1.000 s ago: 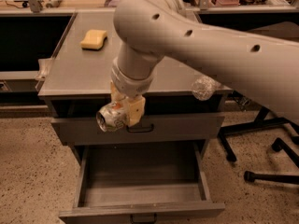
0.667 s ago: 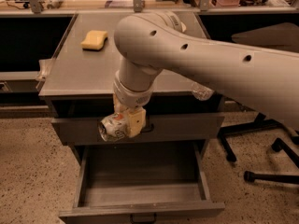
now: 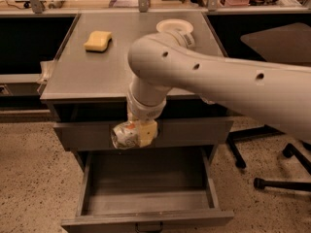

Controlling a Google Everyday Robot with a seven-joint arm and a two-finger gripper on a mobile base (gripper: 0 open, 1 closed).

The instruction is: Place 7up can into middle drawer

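A single view, seemingly mounted high on the robot's near side, looks down and away across the counter toward the far wall; it stands close, the arm filling the right; the tool, gripping the 7up can, hangs centre-frame above the open middle drawer at the near edge.

The gripper hangs with the 7up can above the open middle drawer, seemingly before the upper drawer, a sponge behind on the tabletop.
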